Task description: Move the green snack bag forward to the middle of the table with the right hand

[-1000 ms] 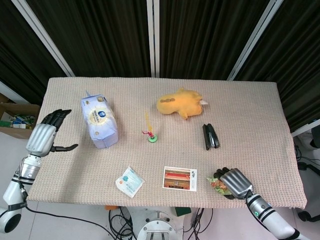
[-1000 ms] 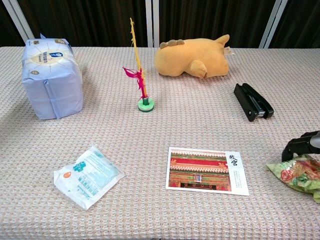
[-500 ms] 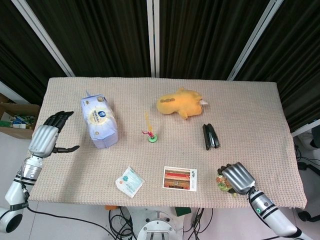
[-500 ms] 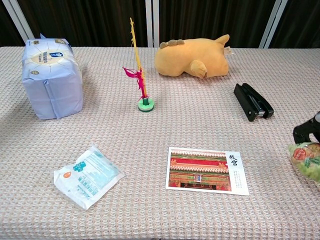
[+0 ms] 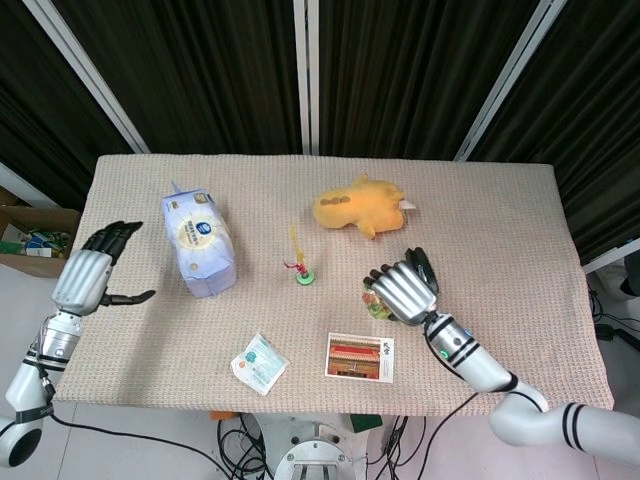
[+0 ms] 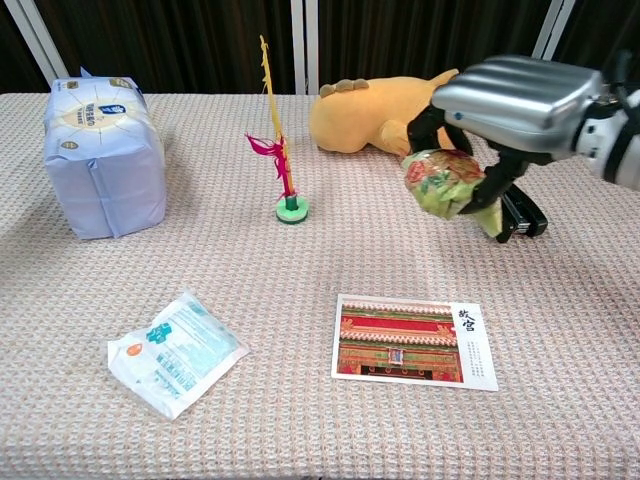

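My right hand (image 5: 402,291) (image 6: 512,97) grips the green snack bag (image 6: 443,183) (image 5: 376,303) from above and holds it off the table. The bag hangs under the silver palm, crumpled, with red and green print. It is above the table's middle-right, between the postcard (image 6: 413,341) and the black stapler (image 6: 515,216). In the head view only a sliver of the bag shows at the hand's left edge. My left hand (image 5: 90,274) hovers at the table's left edge, fingers apart, holding nothing.
A yellow plush toy (image 5: 357,207) lies behind the right hand. A shuttlecock-like feather toy (image 5: 303,272) on a green base stands mid-table. A blue tissue pack (image 5: 200,243) sits left, a small white packet (image 5: 259,363) near the front edge.
The right hand lifted the snack bag from the front right corner and carried it forward and left, over the area beside the stapler. The left hand barely moved.
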You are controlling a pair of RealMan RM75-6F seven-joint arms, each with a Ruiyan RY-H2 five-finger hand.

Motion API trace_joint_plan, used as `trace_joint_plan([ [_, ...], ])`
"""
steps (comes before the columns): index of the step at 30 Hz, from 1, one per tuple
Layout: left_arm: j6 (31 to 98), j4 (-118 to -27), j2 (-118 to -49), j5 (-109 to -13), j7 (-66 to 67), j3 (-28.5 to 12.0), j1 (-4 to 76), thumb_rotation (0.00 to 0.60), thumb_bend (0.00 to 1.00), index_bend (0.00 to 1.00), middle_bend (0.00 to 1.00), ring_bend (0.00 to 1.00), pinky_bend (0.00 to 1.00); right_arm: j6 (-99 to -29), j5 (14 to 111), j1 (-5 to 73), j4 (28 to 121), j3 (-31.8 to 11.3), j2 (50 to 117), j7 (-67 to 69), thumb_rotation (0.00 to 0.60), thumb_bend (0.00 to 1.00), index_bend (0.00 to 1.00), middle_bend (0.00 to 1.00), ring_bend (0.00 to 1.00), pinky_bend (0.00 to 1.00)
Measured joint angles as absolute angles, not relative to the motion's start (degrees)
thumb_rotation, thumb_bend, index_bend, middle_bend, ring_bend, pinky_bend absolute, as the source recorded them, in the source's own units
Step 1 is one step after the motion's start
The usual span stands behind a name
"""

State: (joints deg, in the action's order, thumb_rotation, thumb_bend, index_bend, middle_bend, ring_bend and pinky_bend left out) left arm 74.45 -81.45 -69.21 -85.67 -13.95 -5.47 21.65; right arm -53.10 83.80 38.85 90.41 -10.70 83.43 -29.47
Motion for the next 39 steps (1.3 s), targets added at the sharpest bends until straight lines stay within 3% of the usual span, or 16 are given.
trace_joint_plan([
  [5, 74.3, -81.2, -68.8, -85.7, -14.4, -5.5, 21.7, 0.468, 0.0, 0.08, 0.13, 0.08, 0.16, -50.7, 81.7, 44.2, 77.0, -12.9, 93.4, -30.5, 0.6, 0.25, 0.56, 0.51, 0.48, 0.68],
  [9, 74.0, -80.8, -68.8, -85.4, -14.9, -5.5, 21.7, 0.468, 0.0, 0.08, 0.13, 0.08, 0.16, -48.9, 79.0, 48.3, 68.1, -14.3, 100.7, -31.2, 0.6, 0.12, 0.17, 0.21, 0.13, 0.35],
  [11, 73.9, -80.5, -68.9, -85.4, -15.1, -5.5, 21.7, 0.466, 0.0, 0.08, 0.13, 0.08, 0.16, -48.0, 76.9, 49.3, 66.9, -14.9, 101.8, -32.2, 0.6, 0.03, 0.01, 0.05, 0.01, 0.2],
  [17, 74.0, -80.2, -69.0, -85.3, -15.3, -5.4, 21.6, 0.465, 0.0, 0.08, 0.13, 0.08, 0.16, -47.2, 73.6, 50.5, 69.0, -15.8, 101.3, -31.9, 0.6, 0.0, 0.0, 0.0, 0.0, 0.13],
  [23, 75.5, -81.4, -68.2, -85.9, -14.5, -5.1, 20.8, 0.465, 0.0, 0.08, 0.13, 0.08, 0.16, -52.4, 75.9, 47.0, 76.8, -13.6, 94.9, -30.4, 0.6, 0.0, 0.0, 0.0, 0.0, 0.07],
  [29, 77.4, -82.9, -67.3, -86.4, -11.8, -4.3, 19.2, 0.468, 0.0, 0.08, 0.13, 0.08, 0.16, -63.0, 81.9, 37.4, 87.9, -7.6, 80.8, -24.3, 0.6, 0.0, 0.0, 0.0, 0.0, 0.04],
  [33, 79.6, -84.2, -67.0, -86.8, -9.7, -3.4, 17.4, 0.467, 0.0, 0.08, 0.13, 0.08, 0.16, -73.7, 86.2, 28.8, 90.8, -2.9, 72.0, -15.4, 0.6, 0.0, 0.0, 0.0, 0.0, 0.03],
  [39, 83.5, -85.8, -66.8, -87.7, -5.6, -1.8, 14.1, 0.466, 0.0, 0.09, 0.13, 0.08, 0.16, -89.4, 89.4, 15.6, 88.3, 1.8, 69.6, -6.2, 0.6, 0.01, 0.0, 0.0, 0.0, 0.01],
])
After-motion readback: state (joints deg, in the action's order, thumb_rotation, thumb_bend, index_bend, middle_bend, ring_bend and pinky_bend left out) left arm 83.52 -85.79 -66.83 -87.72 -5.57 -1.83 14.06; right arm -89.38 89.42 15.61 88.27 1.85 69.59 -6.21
